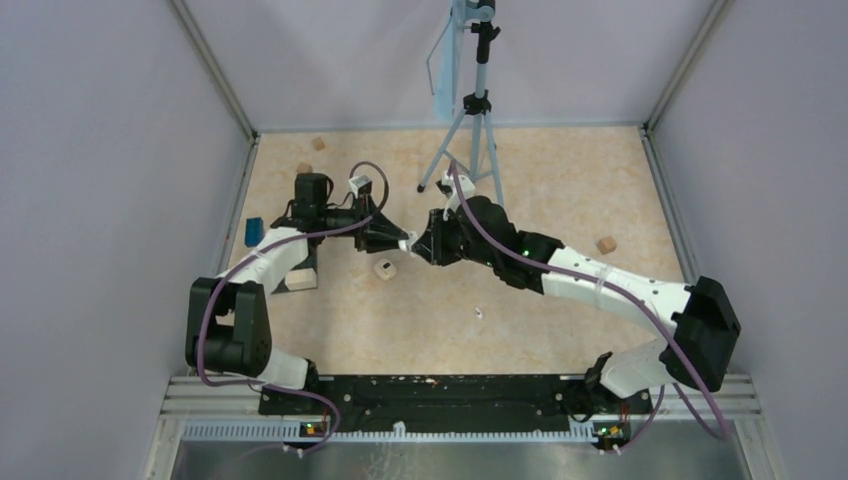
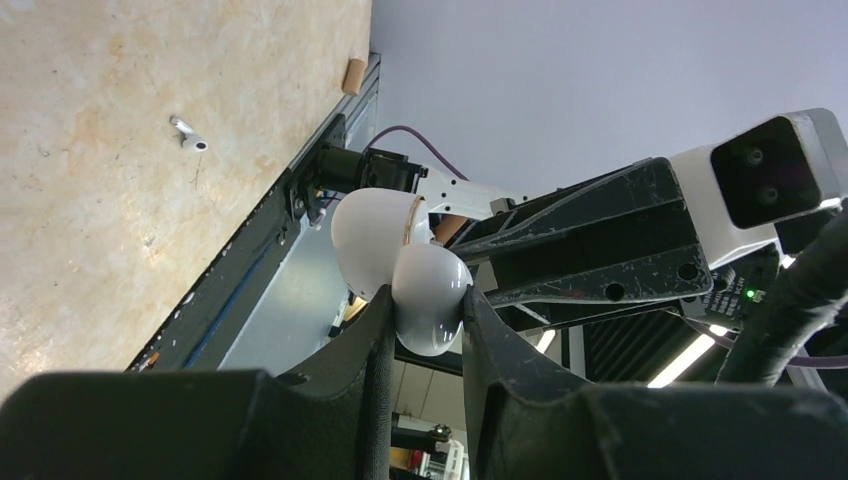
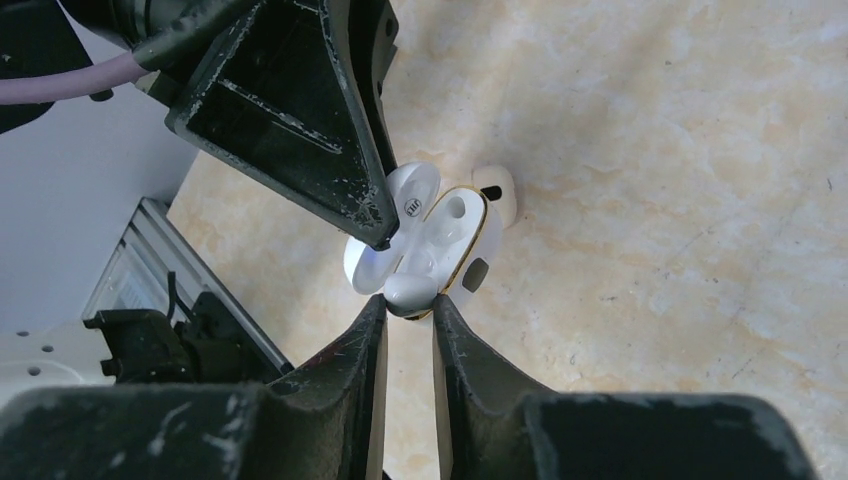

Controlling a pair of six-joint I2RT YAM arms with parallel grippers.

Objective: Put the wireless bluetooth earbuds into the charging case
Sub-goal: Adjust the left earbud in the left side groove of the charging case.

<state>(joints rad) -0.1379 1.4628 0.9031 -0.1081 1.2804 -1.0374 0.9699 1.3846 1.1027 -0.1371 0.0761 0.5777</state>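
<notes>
1. The left gripper [image 2: 424, 312] is clamped on the lid of the small white rounded plastic charging case [image 3: 448, 228]. It holds the case in the air above the beige marbled table [image 1: 560, 330]. The lid is open and the gold-rimmed wells face the right arm.
2. The right gripper [image 3: 405, 312] has its fingers pinched on a tiny white plastic earbud [image 3: 410, 291]. This earbud is at the near rim of the case, touching it or almost.
3. I judge that the step in hand is seating this earbud. It does not look fully inside its well yet.
4. The next move calls for a short straight push into the well, with the stem lined up, and then a release. The left arm must hold firm so the case does not turn.
5. The tips of the two grippers nearly meet, so there is very little room sideways. A left finger stands against the lid.
6. A second loose earbud [image 1: 479, 312] lies on the table nearer the bases. A small white rounded object [image 1: 385, 268] lies almost under the meeting point. The grey tripod [image 1: 470, 130] and a tan wooden block [image 1: 606, 244] are well apart.
</notes>
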